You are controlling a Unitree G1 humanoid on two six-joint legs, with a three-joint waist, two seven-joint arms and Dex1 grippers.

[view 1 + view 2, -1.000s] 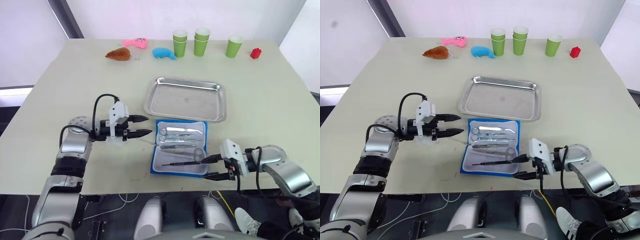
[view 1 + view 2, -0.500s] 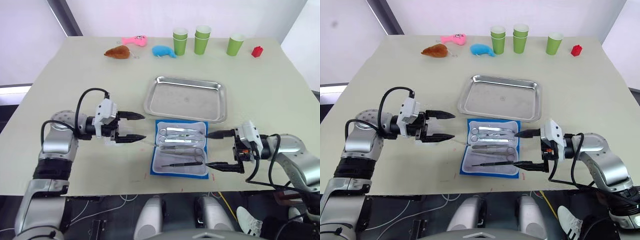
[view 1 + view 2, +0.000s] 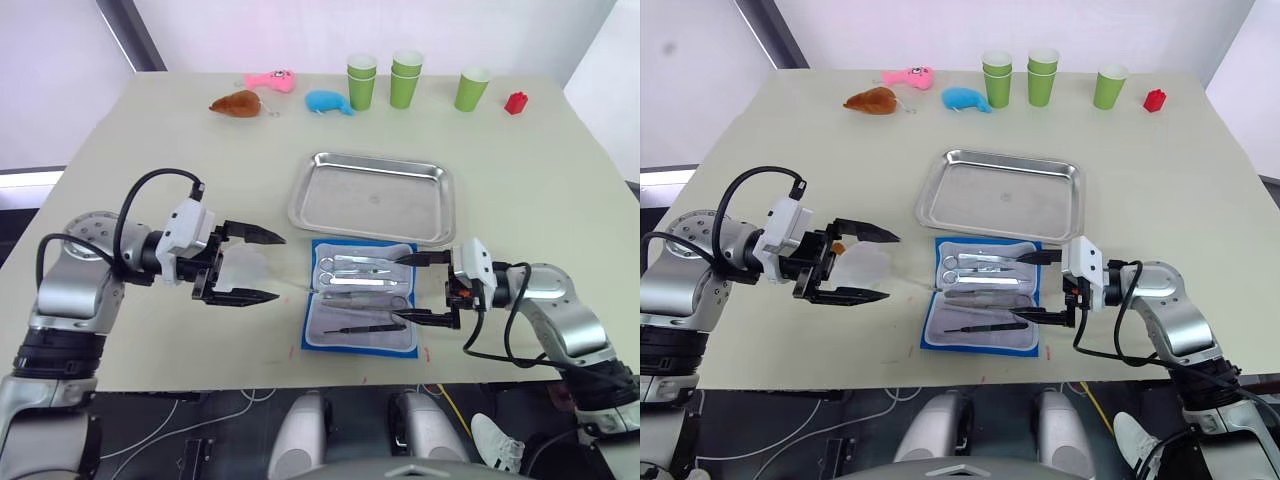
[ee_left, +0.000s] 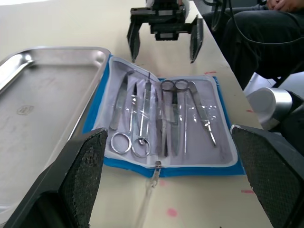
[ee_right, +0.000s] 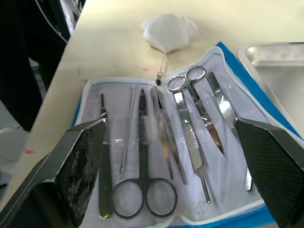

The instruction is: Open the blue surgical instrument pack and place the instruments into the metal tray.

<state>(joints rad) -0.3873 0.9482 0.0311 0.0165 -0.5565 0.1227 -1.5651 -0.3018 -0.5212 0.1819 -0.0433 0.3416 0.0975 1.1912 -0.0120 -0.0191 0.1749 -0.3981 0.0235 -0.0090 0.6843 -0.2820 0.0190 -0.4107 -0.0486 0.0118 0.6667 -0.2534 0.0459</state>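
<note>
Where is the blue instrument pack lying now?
The blue surgical instrument pack lies open on the table just in front of the metal tray, on the robot's side, between the two grippers.

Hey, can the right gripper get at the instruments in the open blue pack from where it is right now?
Probably yes. The right gripper is open at the edge of the blue surgical instrument pack, which lies unfolded beside the metal tray. The instruments lie exposed on the lining with nothing over them.
</note>
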